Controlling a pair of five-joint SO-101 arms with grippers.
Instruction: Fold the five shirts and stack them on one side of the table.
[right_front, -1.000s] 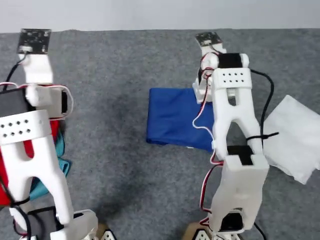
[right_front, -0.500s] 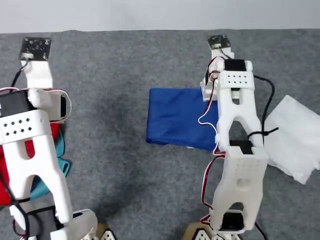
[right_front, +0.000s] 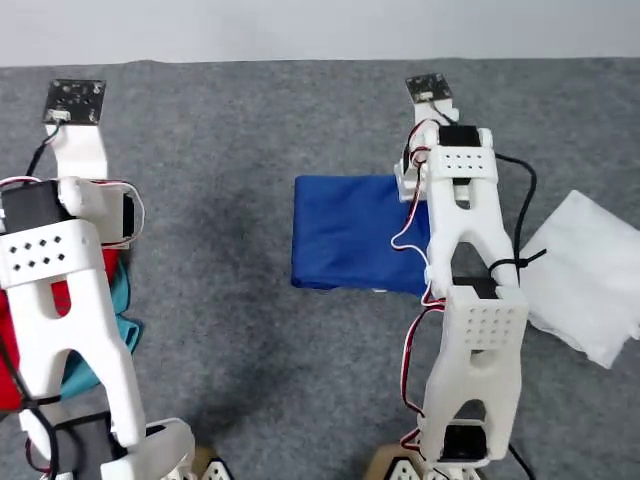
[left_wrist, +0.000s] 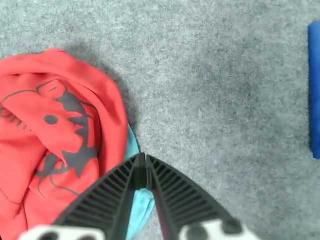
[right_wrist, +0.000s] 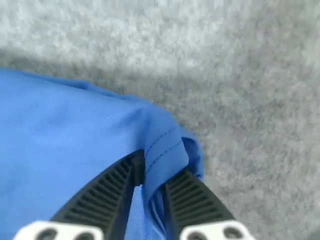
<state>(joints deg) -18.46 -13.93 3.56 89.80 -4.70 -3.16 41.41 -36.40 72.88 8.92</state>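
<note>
Blue shirt (right_front: 345, 232) edge pinched in right fingers (right_wrist: 110, 195); left fingers (left_wrist: 115, 195) clenched empty at red shirt (left_wrist: 50, 135) edge, grey table (right_front: 220, 200) between.

Four shirts lie on the one grey surface (right_front: 240, 120): one blue shirt (right_front: 345, 232) near centre, one white shirt (right_front: 585, 275) at 3 o'clock, one red shirt (left_wrist: 55, 135) and one teal shirt (right_front: 122, 295) at 8 o'clock; two end effectors show, the left end effector (left_wrist: 145, 162) and the right end effector (right_wrist: 156, 167).

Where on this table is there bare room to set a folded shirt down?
Bare table lies between the red shirt pile and the blue shirt, and along the far edge. The right side is crowded with the blue shirt and white shirt.
</note>
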